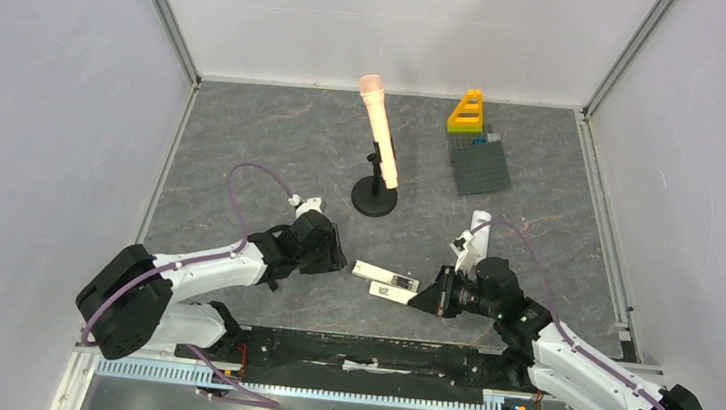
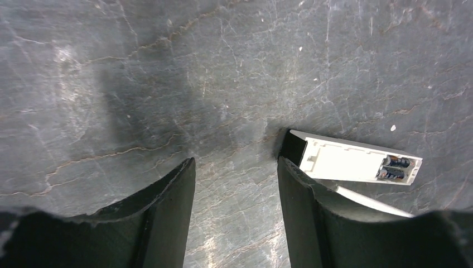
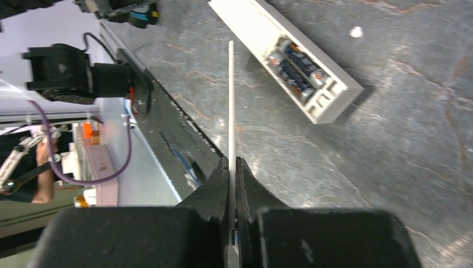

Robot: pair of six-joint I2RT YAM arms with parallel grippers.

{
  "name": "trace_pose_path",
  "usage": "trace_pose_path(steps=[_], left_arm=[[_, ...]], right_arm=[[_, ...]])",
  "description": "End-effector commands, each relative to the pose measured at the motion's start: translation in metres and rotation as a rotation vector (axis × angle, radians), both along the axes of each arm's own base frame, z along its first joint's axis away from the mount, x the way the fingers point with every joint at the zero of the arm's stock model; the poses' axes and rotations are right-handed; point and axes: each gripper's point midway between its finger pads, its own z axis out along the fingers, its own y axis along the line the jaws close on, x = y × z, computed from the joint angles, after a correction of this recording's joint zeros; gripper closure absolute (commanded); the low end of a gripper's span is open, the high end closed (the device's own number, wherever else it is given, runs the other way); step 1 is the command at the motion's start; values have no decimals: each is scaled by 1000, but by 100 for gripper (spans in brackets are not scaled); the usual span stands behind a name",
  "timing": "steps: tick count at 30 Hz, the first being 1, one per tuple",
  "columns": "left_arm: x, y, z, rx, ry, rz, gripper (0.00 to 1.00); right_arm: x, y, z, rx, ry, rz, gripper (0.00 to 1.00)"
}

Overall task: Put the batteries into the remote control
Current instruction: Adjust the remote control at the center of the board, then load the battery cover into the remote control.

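Two batteries (image 3: 295,64) sat in the open remote (image 3: 284,56) between the arms. The thin cover (image 3: 231,100), pinched edge-on, could twist or miss its slots if lowered askew. The right gripper (image 3: 231,167) clamped that cover; the left gripper (image 2: 237,206) gaped empty beside the remote's end.

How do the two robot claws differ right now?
The left gripper stands open with nothing between its fingers; the right gripper is shut on a thin white panel, seen edge-on. The left gripper sits beside one end of the remote, while the right gripper faces the other end, where batteries lie in the open compartment. Both hang low over the table.
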Motion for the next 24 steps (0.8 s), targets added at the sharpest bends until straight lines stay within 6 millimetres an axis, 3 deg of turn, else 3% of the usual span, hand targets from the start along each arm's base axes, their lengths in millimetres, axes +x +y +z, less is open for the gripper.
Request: trace_pose_path(steps=[1,7,12,17,24], left_arm=[[17,6,18,-41,-80,78,38],[20,-3,31,-182,-96,80,34],[25,-4,32,-258,-81,85,34],[22,-9,29,-308,-69,52,34],[19,-15,26,-337,-64,14,34]], right_arm=[[4,20,50,162,-27,31,100],[25,33,66,318,35,-85,100],[42,39,55,303,88,-151,100],[41,42,40,307,160,-161,100],[45,43,36,336,190,-185,100]])
